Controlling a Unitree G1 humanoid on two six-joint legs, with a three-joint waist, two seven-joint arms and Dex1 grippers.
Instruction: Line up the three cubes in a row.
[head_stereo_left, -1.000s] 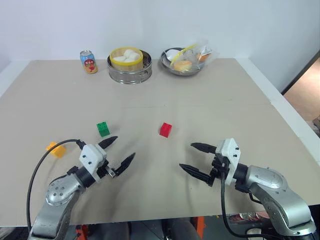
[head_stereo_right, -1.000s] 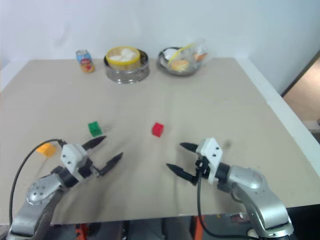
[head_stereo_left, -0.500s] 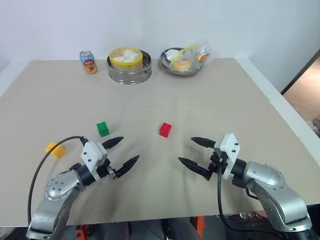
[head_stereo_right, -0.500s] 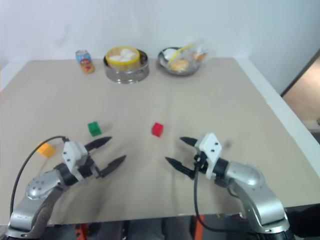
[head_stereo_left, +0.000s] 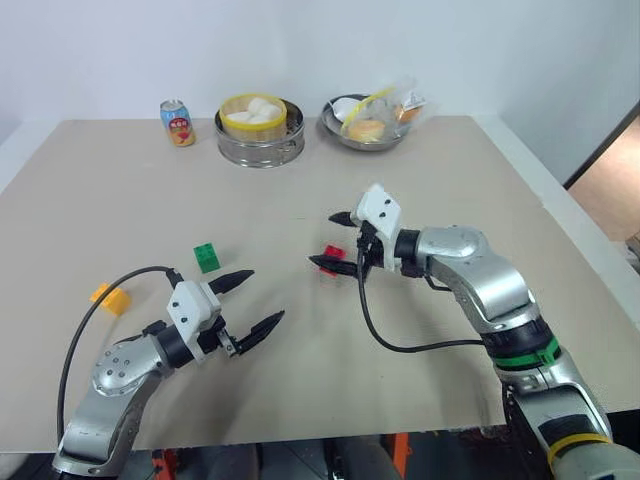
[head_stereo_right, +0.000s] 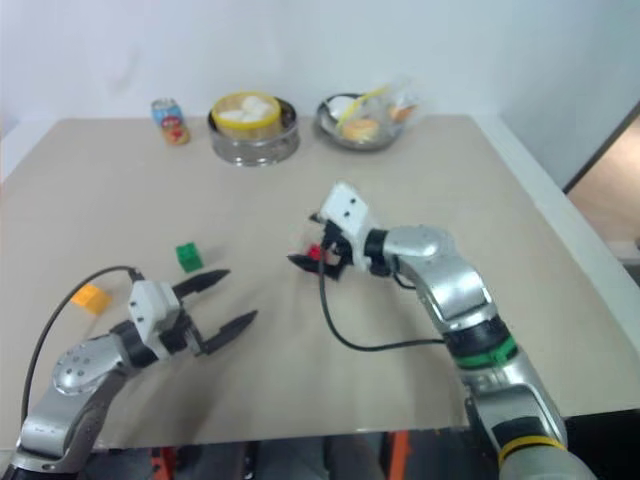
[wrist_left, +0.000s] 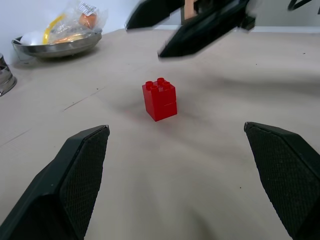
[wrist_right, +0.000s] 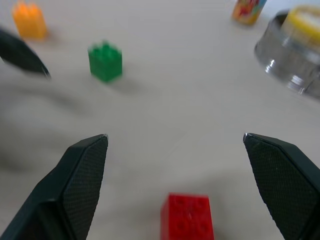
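Within the last second the right claw (head_stereo_left: 333, 242) has swung up from the near edge of the surface (head_stereo_left: 450, 180) and reached forward and inward, so that it now hangs over the red cube (head_stereo_left: 333, 253), its two black fingers spread wide, one on either side of the block and not yet touching it. The right wrist view confirms this: the red cube sits low between the open fingers, with the green cube (wrist_right: 105, 61) and the orange-yellow cube (wrist_right: 28, 19) farther on across the surface. The left claw (head_stereo_left: 247, 301) has barely shifted; it hovers low near the front of the surface, fingers wide and empty, pointing toward the red cube, which its own wrist view frames between its fingertips at some distance. The three cubes are still scattered: the red one near the middle of the surface, the green one (head_stereo_left: 207, 257) well apart to its left, and the orange-yellow one (head_stereo_left: 111, 297) farther left again and nearer the front edge. No row exists yet. The move suggests the right arm has picked the red cube as its first piece, and a grasp looks close; it likely needs to drop a little and close before carrying the block toward the green one. At the far edge stand a soda can (head_stereo_left: 177, 122), a steamer (head_stereo_left: 260, 130) and a metal bowl (head_stereo_left: 368, 122) of food, all clear of the work.
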